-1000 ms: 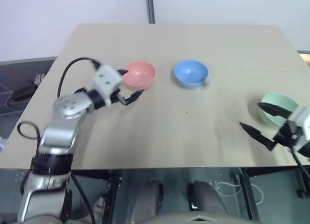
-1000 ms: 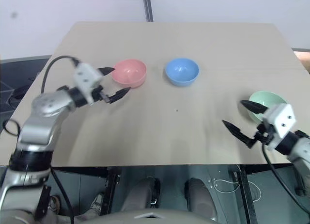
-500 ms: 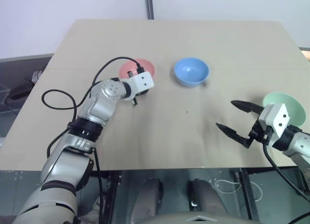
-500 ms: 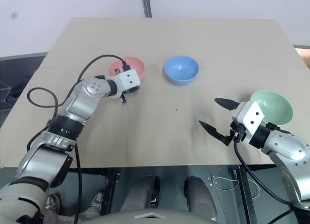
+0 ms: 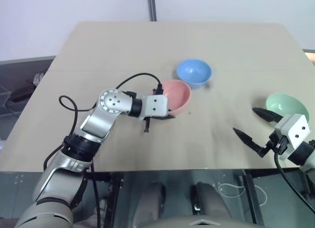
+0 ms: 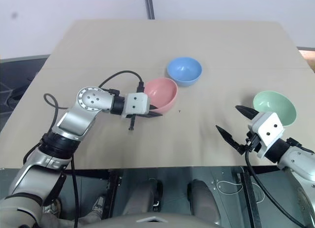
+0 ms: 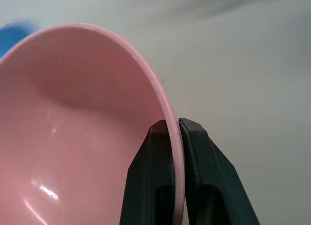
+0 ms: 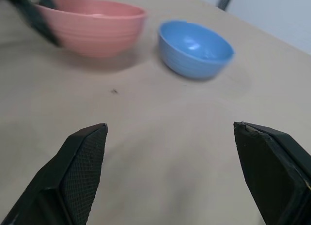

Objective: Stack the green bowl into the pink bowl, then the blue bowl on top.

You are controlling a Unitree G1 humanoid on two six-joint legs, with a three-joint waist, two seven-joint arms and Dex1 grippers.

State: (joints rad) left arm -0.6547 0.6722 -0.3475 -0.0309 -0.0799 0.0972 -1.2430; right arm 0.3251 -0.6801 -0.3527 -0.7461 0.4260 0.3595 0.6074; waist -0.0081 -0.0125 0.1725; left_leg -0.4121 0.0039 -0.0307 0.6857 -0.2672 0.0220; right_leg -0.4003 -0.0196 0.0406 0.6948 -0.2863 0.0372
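The left gripper [image 7: 174, 125] has its two black fingers [image 7: 151, 176] clenched on the rim of the pink bowl [image 5: 176, 96], one finger inside the wall and one outside, and the bowl sits tilted near the middle of the desk [image 5: 123, 46]. The left arm reaches across with its wrist bent toward the blue bowl [image 5: 194, 72], which stands just beyond the pink bowl. The right gripper [image 5: 255, 124] hangs with fingers spread wide and empty, just beside the green bowl [image 5: 288, 106] near the desk's right edge, well apart from the pink bowl.
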